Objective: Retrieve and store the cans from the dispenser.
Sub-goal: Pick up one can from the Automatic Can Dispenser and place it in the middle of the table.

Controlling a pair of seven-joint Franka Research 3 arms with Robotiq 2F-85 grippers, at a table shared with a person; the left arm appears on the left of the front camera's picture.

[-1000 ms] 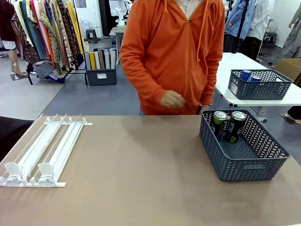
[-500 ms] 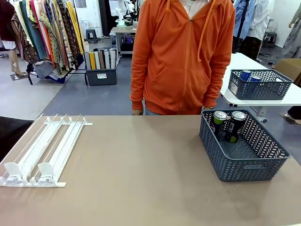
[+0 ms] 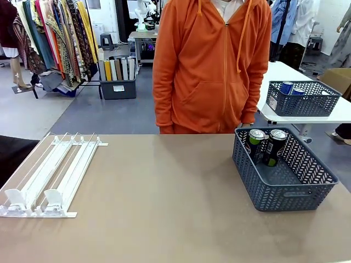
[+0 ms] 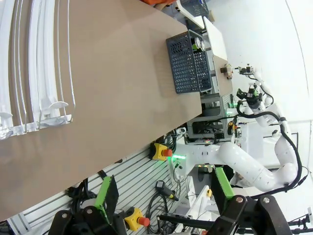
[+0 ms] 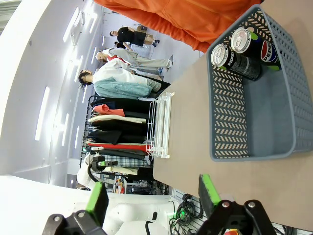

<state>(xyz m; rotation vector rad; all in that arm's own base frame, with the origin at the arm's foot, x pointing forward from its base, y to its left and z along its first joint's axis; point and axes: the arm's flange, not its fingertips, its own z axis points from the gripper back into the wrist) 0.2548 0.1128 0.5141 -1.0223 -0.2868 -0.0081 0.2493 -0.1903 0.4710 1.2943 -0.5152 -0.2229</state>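
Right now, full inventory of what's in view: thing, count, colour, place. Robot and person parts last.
cans: two, black with silver tops, standing together at the far end of the basket on the table.
basket: one, dark blue-grey lattice, on the table's right side.
dispenser: one, white, two lanes with no cans in them, on the table's left side, stops at the near end.
table: one, brown top.
second basket: one, dark blue-grey, on a white table behind, something blue inside.
person: one, orange hoodie, standing at the far edge.
left hand: open, off the table's near edge.
right hand: open, facing the basket from off the table.
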